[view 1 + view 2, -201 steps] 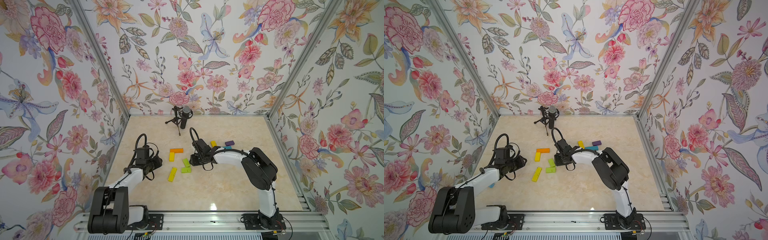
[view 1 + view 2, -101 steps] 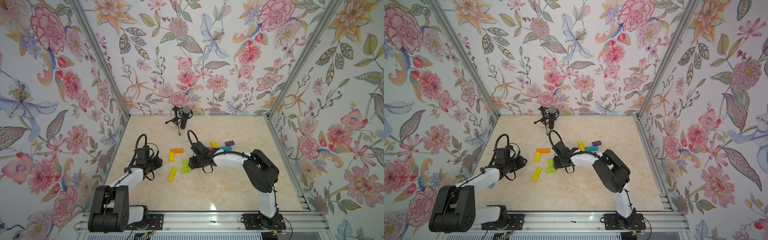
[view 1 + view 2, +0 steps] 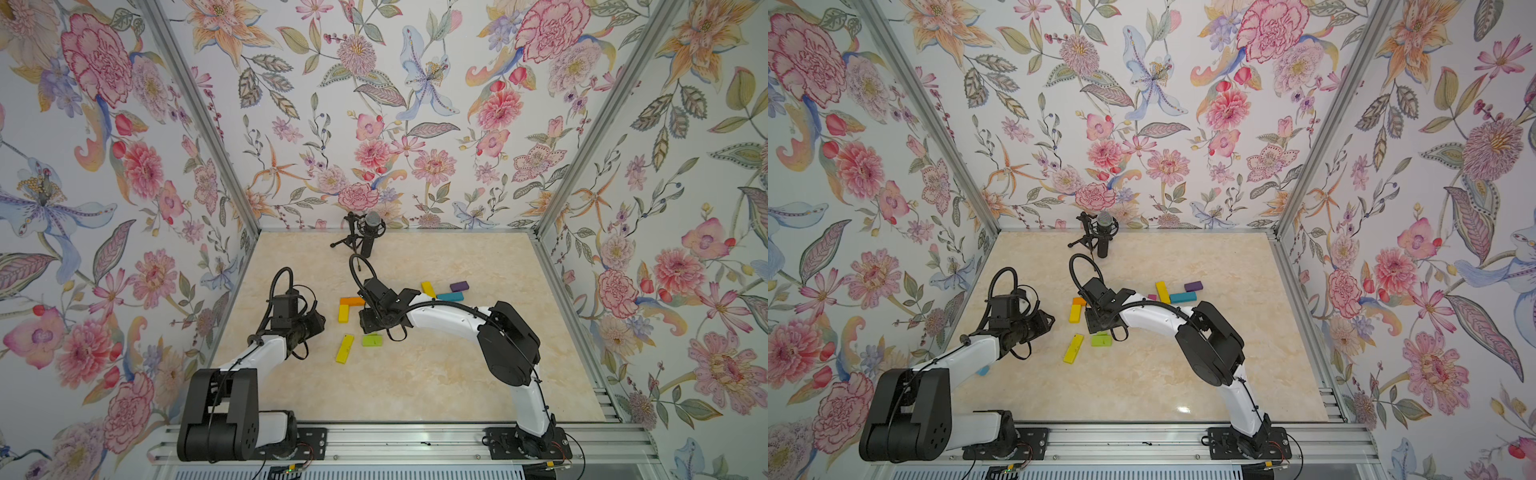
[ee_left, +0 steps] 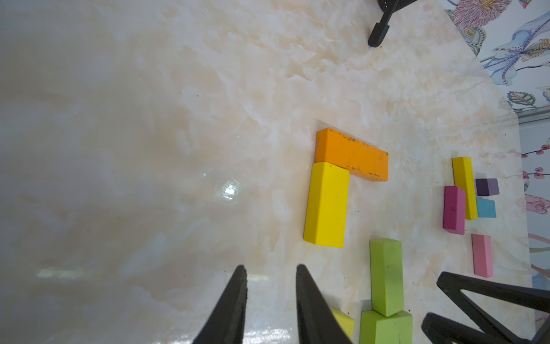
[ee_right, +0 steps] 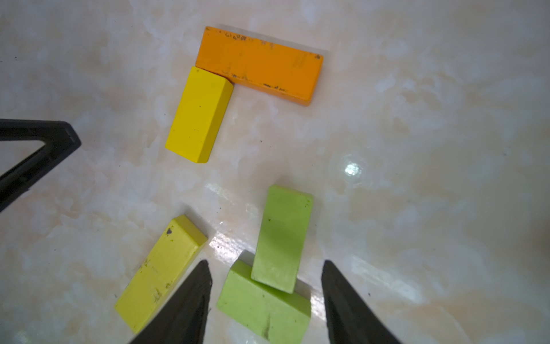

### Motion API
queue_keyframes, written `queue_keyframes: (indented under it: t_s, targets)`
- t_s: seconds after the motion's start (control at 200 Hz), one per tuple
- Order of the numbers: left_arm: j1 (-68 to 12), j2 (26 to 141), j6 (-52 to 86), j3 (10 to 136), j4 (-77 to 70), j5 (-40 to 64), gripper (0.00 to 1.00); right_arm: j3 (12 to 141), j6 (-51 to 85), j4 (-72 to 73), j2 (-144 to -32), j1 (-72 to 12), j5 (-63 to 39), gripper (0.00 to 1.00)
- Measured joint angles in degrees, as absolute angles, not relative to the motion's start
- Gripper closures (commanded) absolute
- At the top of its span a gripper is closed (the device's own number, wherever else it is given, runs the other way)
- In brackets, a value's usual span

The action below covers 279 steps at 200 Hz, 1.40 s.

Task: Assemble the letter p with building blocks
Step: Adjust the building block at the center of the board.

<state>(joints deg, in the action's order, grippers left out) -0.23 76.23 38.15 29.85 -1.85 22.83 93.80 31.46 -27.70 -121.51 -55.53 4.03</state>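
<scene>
Straddling 2 touching lime green blocks [image 5: 281, 235] — right gripper [image 5: 265, 265], jaws apart.

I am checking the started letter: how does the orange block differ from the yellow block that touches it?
The orange block is longer and its paint is scuffed; the yellow block is shorter and cleaner. They lie at a right angle, the yellow block's end against the orange block's side. Both lie flat on the table.

Both top views look steeply down from high above the robot's base side, taking in the whole table [image 3: 415, 374], almost identically. Each wrist view sits close, looking past its own jaws; both share the orange block [image 4: 351, 153] ahead of the jaws.
</scene>
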Motion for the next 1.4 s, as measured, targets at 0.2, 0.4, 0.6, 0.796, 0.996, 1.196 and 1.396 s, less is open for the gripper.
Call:
queue_keyframes:
  t_s: [0.2, 0.4, 0.6, 0.796, 0.996, 1.196, 1.396]
  targets:
    - [1.13, 76.23, 38.19, 29.52, -3.4, 23.97, 0.69, 97.21, 32.4, -30.89, -126.23, -55.72, 7.42, 0.42]
    - [1.56, 76.23, 38.19, 29.52, -4.38, 25.28, 0.69, 98.3, 33.5, -33.12, -128.18, -56.62, 8.91, 0.47]
    - [1.63, 76.18, 38.19, 29.47, -4.89, 25.61, 0.69, 98.3, 34.33, -33.71, -128.25, -56.93, 9.3, 0.64]
    - [1.63, 76.18, 38.19, 28.97, -5.32, 26.22, 0.69, 98.65, 34.98, -34.11, -128.4, -56.69, 9.23, 0.74]
    - [1.63, 76.18, 38.37, 28.36, -5.65, 26.65, 0.7, 102.63, 35.07, -34.52, -130.87, -55.66, 7.94, 0.73]
    - [1.63, 75.85, 38.37, 28.36, -5.65, 26.63, 0.7, 104.27, 35.14, -34.33, -131.9, -53.63, 6.9, 0.73]
    - [1.63, 75.79, 38.35, 28.36, -5.65, 26.63, 0.71, 104.88, 35.24, -34.44, -132.16, -52.69, 6.22, 0.72]
